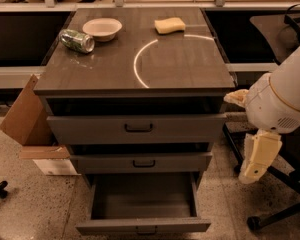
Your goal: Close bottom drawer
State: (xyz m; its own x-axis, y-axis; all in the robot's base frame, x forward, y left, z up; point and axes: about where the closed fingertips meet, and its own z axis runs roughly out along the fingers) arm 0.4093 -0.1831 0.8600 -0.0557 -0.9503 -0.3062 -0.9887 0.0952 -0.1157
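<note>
The bottom drawer is the lowest of three grey-brown drawers and is pulled far out. Its inside is empty, and the small black handle sits at the frame's lower edge. The slim middle drawer and the tall top drawer each stand slightly out. My gripper hangs from the white arm, pointing down. It is to the right of the cabinet, a little higher than the cabinet top, and touches nothing.
On the cabinet top are a lying can, a white bowl and a yellow sponge. A cardboard box leans at the left. An office chair base stands on the floor at the right, under my arm.
</note>
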